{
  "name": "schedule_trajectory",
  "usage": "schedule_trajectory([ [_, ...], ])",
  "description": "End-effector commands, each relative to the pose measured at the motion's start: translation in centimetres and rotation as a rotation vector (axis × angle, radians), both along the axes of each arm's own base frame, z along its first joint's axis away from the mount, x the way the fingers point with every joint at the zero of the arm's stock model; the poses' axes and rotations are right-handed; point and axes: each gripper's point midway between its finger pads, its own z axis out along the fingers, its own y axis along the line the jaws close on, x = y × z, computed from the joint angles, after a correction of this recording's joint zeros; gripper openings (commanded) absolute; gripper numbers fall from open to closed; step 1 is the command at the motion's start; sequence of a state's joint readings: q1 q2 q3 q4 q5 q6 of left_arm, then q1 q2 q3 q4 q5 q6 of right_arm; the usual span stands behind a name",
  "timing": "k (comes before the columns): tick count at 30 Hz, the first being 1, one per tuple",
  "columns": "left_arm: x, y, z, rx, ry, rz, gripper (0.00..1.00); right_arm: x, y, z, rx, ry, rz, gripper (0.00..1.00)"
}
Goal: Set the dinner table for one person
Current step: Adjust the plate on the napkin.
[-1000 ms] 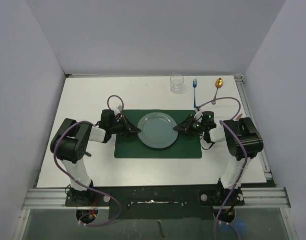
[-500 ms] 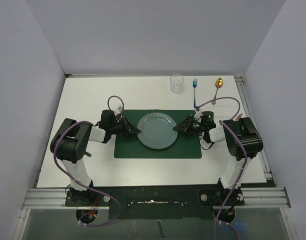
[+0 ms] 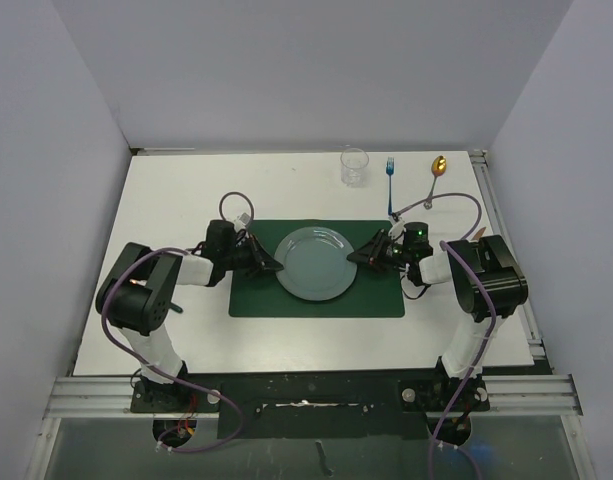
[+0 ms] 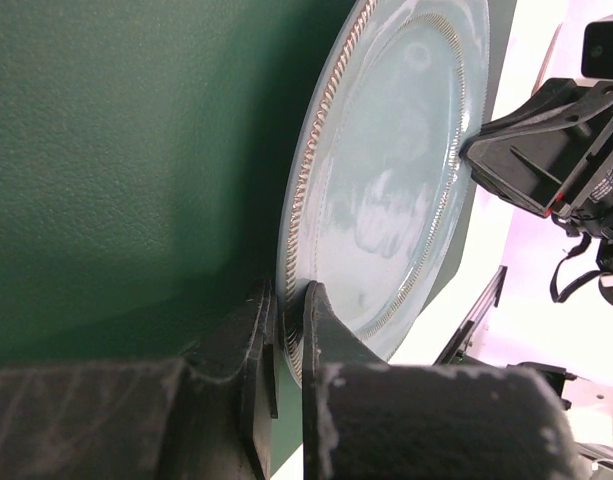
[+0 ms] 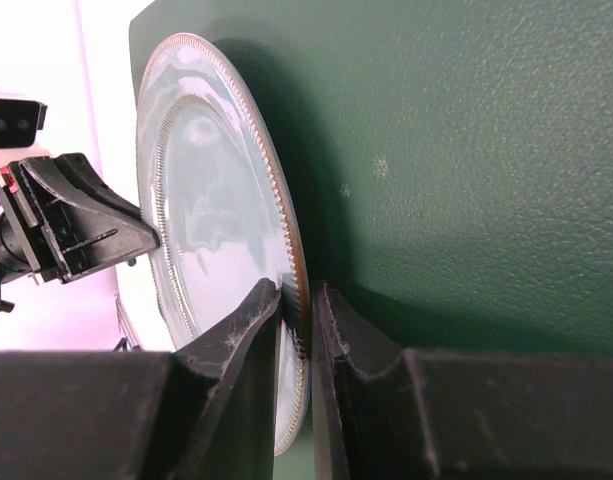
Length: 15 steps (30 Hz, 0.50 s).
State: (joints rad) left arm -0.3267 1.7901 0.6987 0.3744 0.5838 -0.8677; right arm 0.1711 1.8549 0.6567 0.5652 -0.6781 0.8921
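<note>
Both arms on one job: the plate (image 3: 315,261), pale blue-green with a beaded rim, lies over the middle of the dark green placemat (image 3: 317,302), which lies flat on the white tabletop (image 3: 176,190) a little nearer the arm bases than the far edge. Left end effector (image 3: 269,262) closed on the plate's left rim; wrist view shows the rim pinched between both fingers. Right end effector (image 3: 358,257) likewise clamped on the opposite rim, edge sandwiched between its fingers. Dark shadow under the rim in both wrist views; cannot tell whether the plate rests fully on the mat or is held slightly off it. Step in hand, by my reading: two-armed placing or centring of the plate on the mat, near its end since the plate looks about centred. Not yet placed: clear glass (image 3: 354,166), blue fork (image 3: 391,185) and gold-bowled spoon (image 3: 435,177), all at the far right of the tabletop, the fork's near end just beyond the mat's far right corner. Next move probably calls for settling the plate flat, opening both sets of fingers together so neither drags it, and backing out sideways along the mat. Then the right arm, being closer, looks best placed for the cutlery and glass.
</note>
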Motion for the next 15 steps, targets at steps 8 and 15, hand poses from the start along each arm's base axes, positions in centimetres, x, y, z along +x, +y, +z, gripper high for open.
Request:
schedule_trajectory([
  [8,-3.6,-3.9,1.6,0.007,-0.076,-0.248,0.0,0.2,2.5,4.7,0.048,-0.133,0.098,0.0],
  [15,-4.3,-3.6,0.3,0.052,-0.045,-0.276,0.0,0.3,2.5,4.7,0.048,-0.131,0.103,0.0],
])
